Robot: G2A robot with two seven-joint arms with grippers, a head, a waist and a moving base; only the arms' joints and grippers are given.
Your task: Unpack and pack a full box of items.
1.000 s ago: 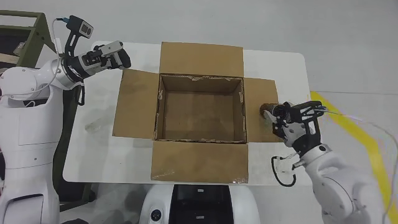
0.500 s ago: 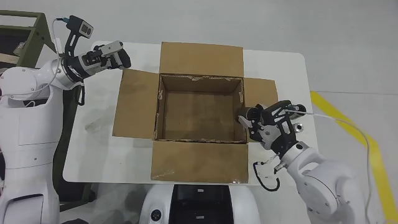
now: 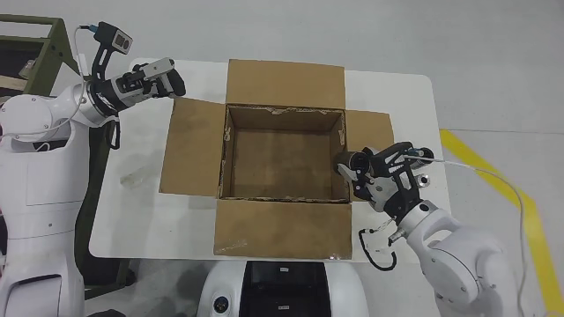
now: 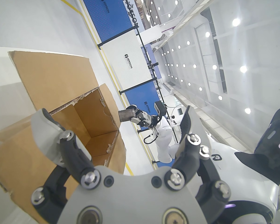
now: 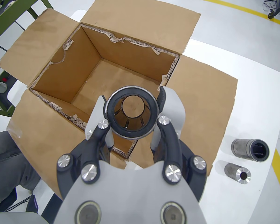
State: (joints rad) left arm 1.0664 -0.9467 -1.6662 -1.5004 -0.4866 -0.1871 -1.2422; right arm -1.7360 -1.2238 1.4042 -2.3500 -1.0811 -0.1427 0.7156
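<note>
An open cardboard box (image 3: 282,163) stands in the middle of the white table (image 3: 397,97), flaps spread flat and its inside bare (image 5: 121,71). My right gripper (image 3: 357,169) is shut on a hollow metal cylinder (image 5: 132,113), held over the box's right wall with its bore pointing into the box. In the left wrist view that cylinder (image 4: 127,115) hangs at the box's far rim (image 4: 91,117). My left gripper (image 3: 167,79) is open and holds nothing, raised over the table's far left corner, clear of the box.
Two more metal cylinders stand upright on the table to the right of the box's right flap, one wide (image 5: 250,150) and one narrower (image 5: 237,173). A green metal frame (image 3: 44,44) stands off the table's left side.
My right gripper carried the cylinder leftward from above the right flap to the box's right wall, then held still. The left arm has not moved.
</note>
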